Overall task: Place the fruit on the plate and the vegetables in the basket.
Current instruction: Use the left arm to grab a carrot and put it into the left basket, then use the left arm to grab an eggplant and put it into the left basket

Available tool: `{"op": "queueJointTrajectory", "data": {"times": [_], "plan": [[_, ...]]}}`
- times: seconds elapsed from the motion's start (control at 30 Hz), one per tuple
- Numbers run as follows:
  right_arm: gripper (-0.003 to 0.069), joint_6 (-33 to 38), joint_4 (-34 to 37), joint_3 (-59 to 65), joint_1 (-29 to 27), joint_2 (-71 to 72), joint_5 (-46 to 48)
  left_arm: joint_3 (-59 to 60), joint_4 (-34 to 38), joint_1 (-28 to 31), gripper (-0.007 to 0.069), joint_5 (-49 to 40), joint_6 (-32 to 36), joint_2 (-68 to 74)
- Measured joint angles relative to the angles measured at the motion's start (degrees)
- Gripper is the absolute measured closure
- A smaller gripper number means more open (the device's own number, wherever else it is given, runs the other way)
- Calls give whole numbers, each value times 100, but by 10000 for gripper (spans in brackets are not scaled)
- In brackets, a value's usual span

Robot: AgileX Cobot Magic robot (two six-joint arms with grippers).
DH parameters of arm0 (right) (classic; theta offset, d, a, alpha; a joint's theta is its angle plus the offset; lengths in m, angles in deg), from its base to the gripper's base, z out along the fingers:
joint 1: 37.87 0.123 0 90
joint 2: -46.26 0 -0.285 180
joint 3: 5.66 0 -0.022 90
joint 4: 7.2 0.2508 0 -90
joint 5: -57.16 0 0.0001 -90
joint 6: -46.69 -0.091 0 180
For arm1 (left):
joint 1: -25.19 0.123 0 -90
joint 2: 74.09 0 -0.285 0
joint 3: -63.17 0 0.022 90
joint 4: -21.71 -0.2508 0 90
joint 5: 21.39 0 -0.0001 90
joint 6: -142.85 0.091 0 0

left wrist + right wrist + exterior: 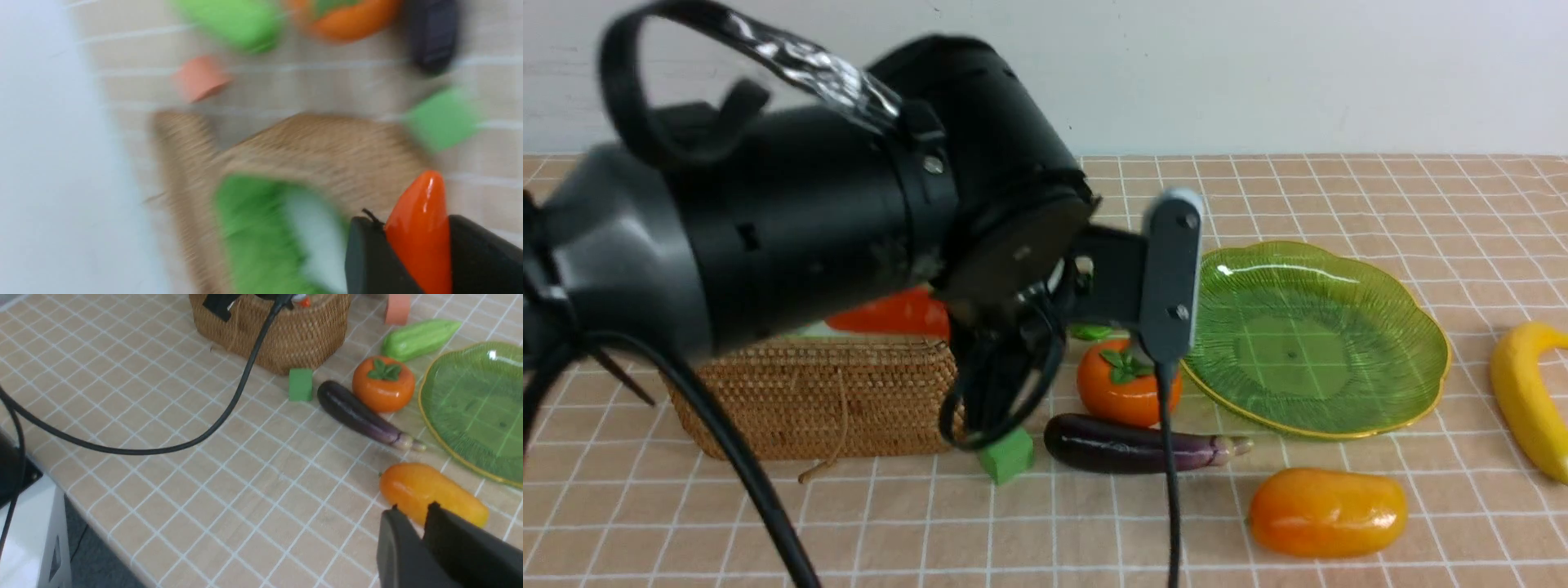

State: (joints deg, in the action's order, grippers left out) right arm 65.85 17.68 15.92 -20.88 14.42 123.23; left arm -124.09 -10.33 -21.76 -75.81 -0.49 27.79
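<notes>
Left fingers (367, 261) pinching carrot (421, 228) (tip outward), above basket (327, 155), right fingers (461, 547) slightly apart

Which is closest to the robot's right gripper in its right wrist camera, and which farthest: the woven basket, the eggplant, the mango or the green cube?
From the right gripper:
1. mango, just ahead of the fingertips.
2. eggplant, beyond the mango, stem end toward it.
3. green cube, by the eggplant's far end.
4. basket, behind the cube, farthest away.
</notes>
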Motion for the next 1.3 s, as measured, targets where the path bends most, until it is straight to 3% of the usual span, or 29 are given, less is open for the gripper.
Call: {"op": "queueJointTrajectory", "data": {"times": [0.17, 0.33, 0.43, 0.47, 0.5, 0.6, 0.73, 0.87, 0.97, 1.0, 1.07, 1.17, 1.3], "plan": [[550, 0, 0, 0, 0, 0, -786, -6, -369, 810, 417, 795, -409, 290], [550, 0, 12, 0, 0, 0, -929, -6, -351, 1338, 417, 1095, -588, 757], [550, 0, 17, 0, 0, 0, -843, 0, -305, 1507, 291, 1109, -672, 951], [550, 0, 17, 0, 0, 0, -837, 0, -296, 1512, 291, 1114, -686, 957], [550, 0, 19, 0, 0, 0, -806, 0, -260, 1514, 189, 1126, -844, 949], [550, 5, 5, 0, 0, 0, -806, 0, -176, 1492, 29, 1111, -1261, 872], [550, -54, -480, -124, 0, 0, -582, 0, 85, 1316, -24, 832, -1923, 609], [550, -447, -1026, -410, 0, 0, -186, 0, 716, 843, 60, 574, -2060, 299], [550, -840, -1215, -627, 0, 0, 59, -56, 1915, 185, 321, 374, -1651, 330], [550, -861, -1215, -627, 0, 0, 73, -64, 1915, 185, 338, 360, -1623, 330], [547, -909, -1164, -633, 0, 0, 163, -280, 2607, -33, 529, 122, -1345, 868], [543, -920, -1089, -633, 0, 0, 269, -654, 2699, -34, 599, -10, -1247, 1492], [540, -907, -1052, -633, 0, 0, 524, -1108, 2224, -29, 527, -28, -1134, 2164]]}}
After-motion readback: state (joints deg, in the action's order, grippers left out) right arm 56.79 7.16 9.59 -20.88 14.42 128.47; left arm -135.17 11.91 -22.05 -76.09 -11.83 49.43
